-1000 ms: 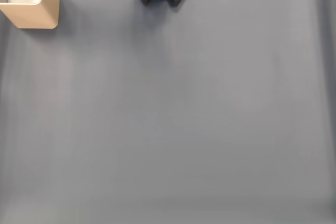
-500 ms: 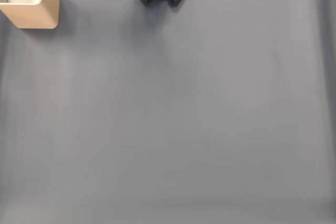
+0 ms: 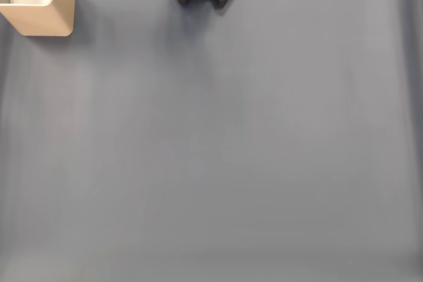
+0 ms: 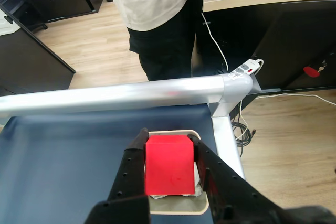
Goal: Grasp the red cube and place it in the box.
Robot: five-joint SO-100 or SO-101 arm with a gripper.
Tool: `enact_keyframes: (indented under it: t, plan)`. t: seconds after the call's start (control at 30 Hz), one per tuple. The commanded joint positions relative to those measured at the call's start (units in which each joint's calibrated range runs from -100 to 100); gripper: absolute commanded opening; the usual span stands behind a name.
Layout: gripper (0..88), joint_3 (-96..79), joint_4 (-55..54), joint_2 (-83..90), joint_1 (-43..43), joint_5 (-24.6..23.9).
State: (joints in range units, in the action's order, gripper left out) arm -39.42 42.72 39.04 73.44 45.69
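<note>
Wrist view: the small bright red cube (image 4: 169, 163) is held between the two black fingers of the gripper (image 4: 169, 190), directly above the tan open-top box with white padding (image 4: 176, 209); the placing step is judged in hand; next, the jaws must be opened.

My table (image 3: 218, 150) wears a plain slate-blue cover, smooth and bare across nearly all of it in the fixed view. The tan box (image 3: 45, 6) stands on it in the far left corner. In my wrist view the box (image 4: 176, 205) sits near a silver metal rail (image 4: 121, 98) edging the table.
</note>
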Motion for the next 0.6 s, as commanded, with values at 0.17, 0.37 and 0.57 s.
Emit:
enact_keyframes:
  t: [0.17, 0.37, 0.57]
  plan:
    - [33.6, 1.5, -0.2, 1.6, -0.6, -0.2]
    - [43.3, 1.5, -0.3, 1.6, -0.6, -0.9]
    - [47.2, 1.5, -0.3, 1.6, -0.6, -1.5]
